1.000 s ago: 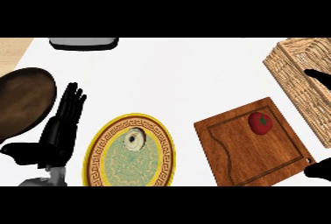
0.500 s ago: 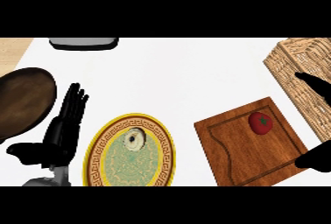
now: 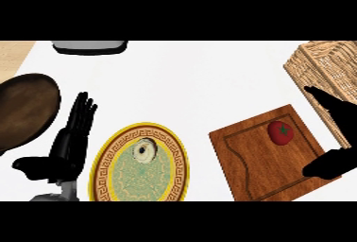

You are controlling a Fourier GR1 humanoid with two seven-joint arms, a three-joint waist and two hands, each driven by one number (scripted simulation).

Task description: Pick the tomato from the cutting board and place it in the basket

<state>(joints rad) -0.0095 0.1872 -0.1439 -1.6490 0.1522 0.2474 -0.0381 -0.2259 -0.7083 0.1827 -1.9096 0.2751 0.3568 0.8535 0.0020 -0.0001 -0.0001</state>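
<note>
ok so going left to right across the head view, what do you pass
dark brown bowl → left hand → patterned plate → cutting board → tomato → right hand, open, with the wicker basket at the right edge behind it.

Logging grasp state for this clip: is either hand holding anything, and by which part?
Nothing is held. The tomato lies on the board, clear of the open right hand; the left hand rests open.

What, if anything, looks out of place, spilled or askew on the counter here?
Nothing stands out. The tomato sits whole on the cutting board, the basket stands upright at the right edge, and the plate lies flat. No spills show.
</note>
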